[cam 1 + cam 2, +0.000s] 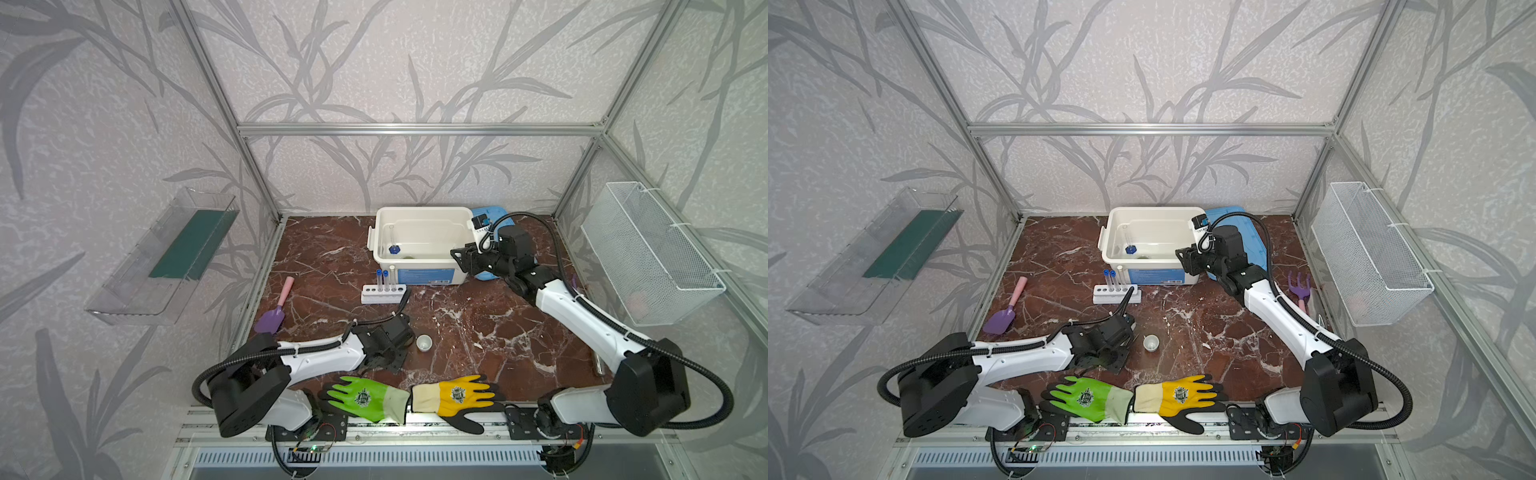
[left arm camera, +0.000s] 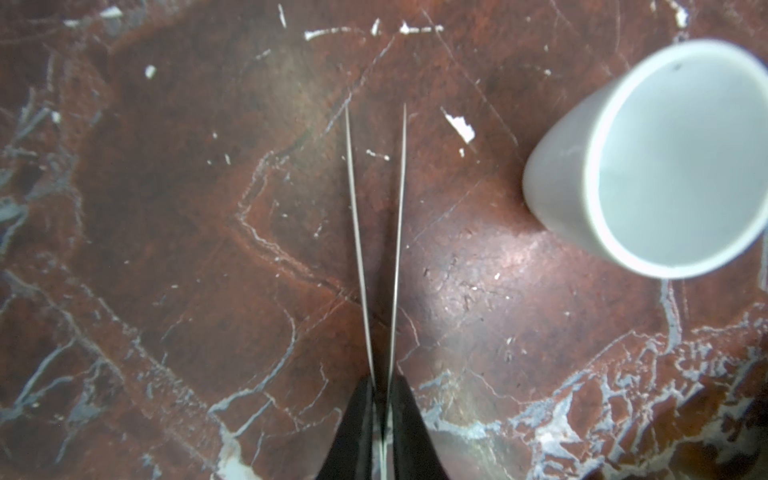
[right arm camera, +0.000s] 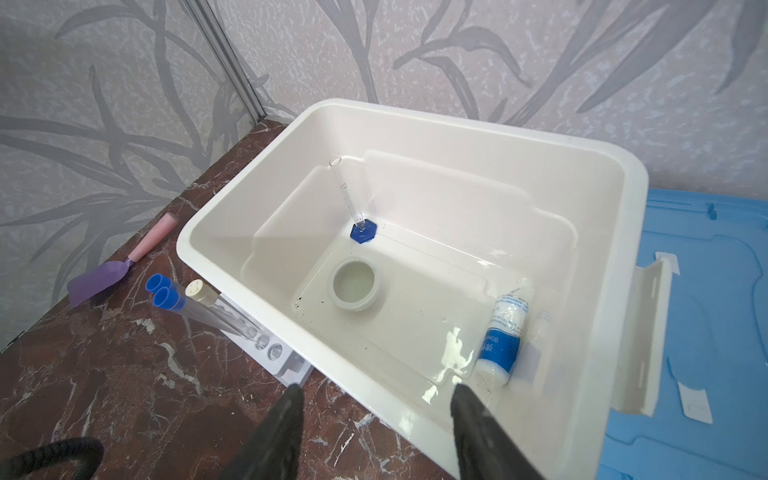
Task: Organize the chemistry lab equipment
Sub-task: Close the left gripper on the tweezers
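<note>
Left wrist view shows the tweezers (image 2: 359,232); they are two thin shiny metal legs that come together at the claw and stand apart at the sharp tips; the tips point at the red marble table (image 2: 166,208); whether they touch it is not clear; the left claw (image 2: 382,419) is opening slightly around the near end of the tweezers; a dish (image 2: 561,174) stands near the tips, small, white, round and empty, like a tiny cup.

In both top views the left arm lies low over the near part of the table; its wrist bends down so the claw points at the table, just left of the dish.

Right wrist view shows a white tub (image 3: 415,116) at the back of the table; inside it stand a clear cylinder (image 3: 360,230) on a blue base and a second dish (image 3: 354,284); a white bottle (image 3: 503,332) with a blue label lies on its side by the tub wall; a white rack (image 3: 282,363) sits on the table just in front of the tub; three clear tubes (image 3: 220,320) stand in it, two with blue caps and one with a pale cap.

The right arm reaches from the near right corner up to the tub's right side; the right claw (image 3: 377,388) hangs by the tub's edge with its two black fingers spread wide, gripping nothing.
</note>
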Robot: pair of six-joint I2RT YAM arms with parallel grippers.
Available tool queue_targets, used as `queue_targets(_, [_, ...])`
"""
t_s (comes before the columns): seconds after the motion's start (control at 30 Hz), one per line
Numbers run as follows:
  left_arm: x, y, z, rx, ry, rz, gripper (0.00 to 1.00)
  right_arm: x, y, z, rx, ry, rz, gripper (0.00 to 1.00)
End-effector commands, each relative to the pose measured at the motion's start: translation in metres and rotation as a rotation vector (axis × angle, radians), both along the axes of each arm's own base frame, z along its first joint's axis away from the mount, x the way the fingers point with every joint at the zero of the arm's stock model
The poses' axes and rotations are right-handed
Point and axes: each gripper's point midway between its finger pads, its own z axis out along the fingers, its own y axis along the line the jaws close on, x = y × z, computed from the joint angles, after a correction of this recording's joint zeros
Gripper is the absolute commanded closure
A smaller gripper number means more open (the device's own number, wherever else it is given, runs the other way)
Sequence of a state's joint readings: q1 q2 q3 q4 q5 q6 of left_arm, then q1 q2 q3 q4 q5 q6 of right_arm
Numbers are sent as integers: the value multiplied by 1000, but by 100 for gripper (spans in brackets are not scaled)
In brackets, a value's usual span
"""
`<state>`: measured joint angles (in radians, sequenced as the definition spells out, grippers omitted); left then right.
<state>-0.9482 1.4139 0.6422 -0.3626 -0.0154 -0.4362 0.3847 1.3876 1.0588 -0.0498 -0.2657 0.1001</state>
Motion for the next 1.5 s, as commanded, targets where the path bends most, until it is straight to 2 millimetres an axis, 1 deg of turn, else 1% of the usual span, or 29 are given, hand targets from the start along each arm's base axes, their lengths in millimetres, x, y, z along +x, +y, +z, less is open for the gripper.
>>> queue_targets(0.0, [2,0,-2,20,5,9,77,2,1,0,-2,-13,-3,43])
queue_targets(0.1, [-4,5,-4,18,23,28,74,1,0,0,-2,-14,-4,43])
queue_targets(0.27, [-13,17,1,15,39,51,74,1,1,0,2,-14,0,43])
queue_targets(0.37, [-18,22,-3,23,54,62,75,3,2,-3,6,-7,0,43])
queue_targets(0.47, [-20,22,-4,25,65,59,76,3,4,-3,14,-4,7,43])
queue_targets(0.63, [-26,21,-7,36,95,45,80,3,3,-2,6,-7,1,43])
queue_targets(0.77, [-26,20,-9,36,99,44,87,4,3,-4,7,-3,-2,43])
queue_targets(0.93, [-29,14,-14,40,121,24,91,5,2,-4,5,-6,-5,43])
queue_targets(1.1, [-29,12,-15,38,124,21,98,4,0,-6,-1,-3,-14,43])
queue_targets(1.17, [-27,12,-11,39,112,19,100,4,0,-7,-2,-4,-17,43])
queue_targets(1.23, [-21,10,-1,31,81,18,100,4,-1,-7,-3,-4,-20,43])
queue_targets(1.37, [-4,12,31,48,-18,24,100,4,-1,-6,-2,-7,-18,43])
queue_targets(1.47, [6,12,54,53,-43,-2,100,4,-1,-7,1,-7,-19,43])
